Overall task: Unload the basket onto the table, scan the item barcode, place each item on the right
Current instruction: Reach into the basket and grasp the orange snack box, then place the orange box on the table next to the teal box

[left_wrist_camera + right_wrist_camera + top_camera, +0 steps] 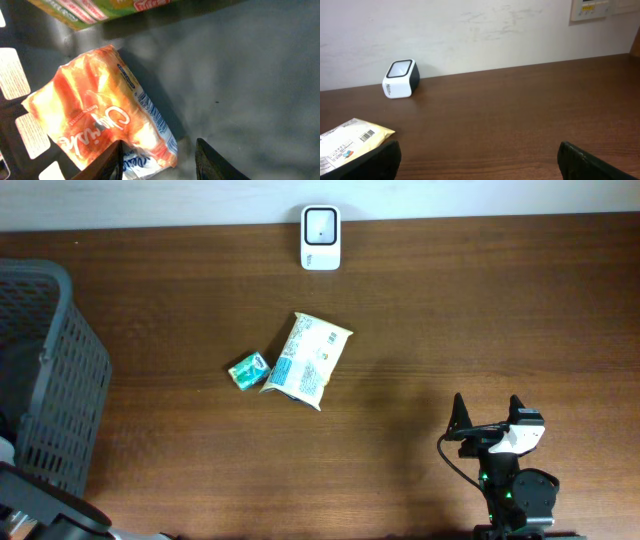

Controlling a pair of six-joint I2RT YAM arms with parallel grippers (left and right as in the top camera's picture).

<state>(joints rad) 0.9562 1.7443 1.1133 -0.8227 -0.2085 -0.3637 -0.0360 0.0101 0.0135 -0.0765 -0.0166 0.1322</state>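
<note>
In the left wrist view my left gripper (159, 142) is down inside the basket, over an orange snack packet (95, 115) that lies on the grey basket floor (240, 75). Its jaws straddle the packet's lower corner. The left finger overlaps the packet, and a gap shows between the packet and the right finger. The white barcode scanner (321, 237) stands at the table's far edge and also shows in the right wrist view (401, 78). My right gripper (490, 415) hovers wide open over bare wood at the front right, with nothing between its fingers (477, 160).
A dark mesh basket (50, 380) fills the left side. A green and yellow box (100, 7) lies in it, beyond the orange packet. Mid-table lie a pale yellow snack bag (308, 360) and a small green packet (248, 370).
</note>
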